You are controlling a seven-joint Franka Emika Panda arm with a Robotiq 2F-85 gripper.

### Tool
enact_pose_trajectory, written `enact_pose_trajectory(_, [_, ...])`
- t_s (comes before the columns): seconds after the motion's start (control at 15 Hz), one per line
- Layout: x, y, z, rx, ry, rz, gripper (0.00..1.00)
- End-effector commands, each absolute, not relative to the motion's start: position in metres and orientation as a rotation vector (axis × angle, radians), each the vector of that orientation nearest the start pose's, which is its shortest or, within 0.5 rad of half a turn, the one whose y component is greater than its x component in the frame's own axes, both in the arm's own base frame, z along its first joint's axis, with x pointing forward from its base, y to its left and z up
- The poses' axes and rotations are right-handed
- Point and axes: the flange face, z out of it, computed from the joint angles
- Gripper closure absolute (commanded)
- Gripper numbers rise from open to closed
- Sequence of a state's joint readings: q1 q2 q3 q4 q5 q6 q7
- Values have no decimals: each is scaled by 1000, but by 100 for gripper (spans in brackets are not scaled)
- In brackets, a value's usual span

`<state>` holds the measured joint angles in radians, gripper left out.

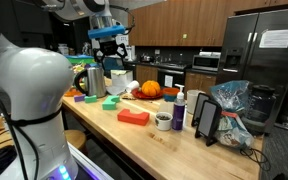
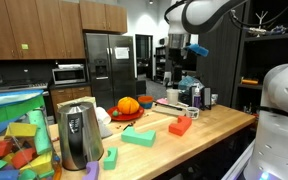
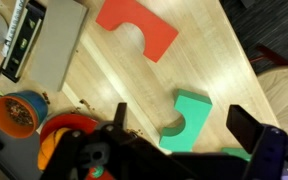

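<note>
**Claw hangs high and wide, green block untouched below**

The claw (image 1: 108,42) hangs well above the desk (image 1: 149,140). In both exterior views it is up near cabinet height, clear of everything on the wood. The wrist view shows its two fingers spread wide, with nothing gripped between them.

Far below that gap lies the green block (image 3: 187,118). It rests flat on the desk with its rounded notch facing the left of the wrist picture. A red block (image 3: 136,28) with a similar notch lies near it but apart, and bare wood shows between the two. Off to the side are a grey flat board (image 3: 54,40), a small bowl (image 3: 16,110) and the rim of a red plate (image 3: 69,122). In an exterior view an orange round thing (image 1: 150,89) sits on that plate, and a kettle (image 1: 94,80) stands beyond the blocks.

Judged from how things lie, the work is at its very start. The claw touches neither block, and both lie flat on the desk. The claw is roughly over the green block, but the descent, the grip and the lift are all yet to be done.
</note>
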<state>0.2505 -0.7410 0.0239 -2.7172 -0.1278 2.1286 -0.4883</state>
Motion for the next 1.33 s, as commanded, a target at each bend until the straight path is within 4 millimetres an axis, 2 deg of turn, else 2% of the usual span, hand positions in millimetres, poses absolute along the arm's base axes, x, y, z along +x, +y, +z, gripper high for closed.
enact_pose_trajectory(0.0, [326,129,440,-3019,-1274,-244,0])
enact_pose_trajectory(0.2, [327,163,426,-3036,-1244,-232,0])
enact_pose_trajectory(0.33, [325,174,415,-3061,-1286,-246,0])
enact_pose_trajectory(0.4, [320,165,421,-3047,-1284,-237,0])
enact_pose_trajectory(0.6, [321,174,412,-3049,-1294,-223,0])
enact_pose_trajectory(1.0, [322,174,412,-3049,-1292,-224,0])
enact_pose_trajectory(1.27, [336,186,395,-2930,-1251,-341,0])
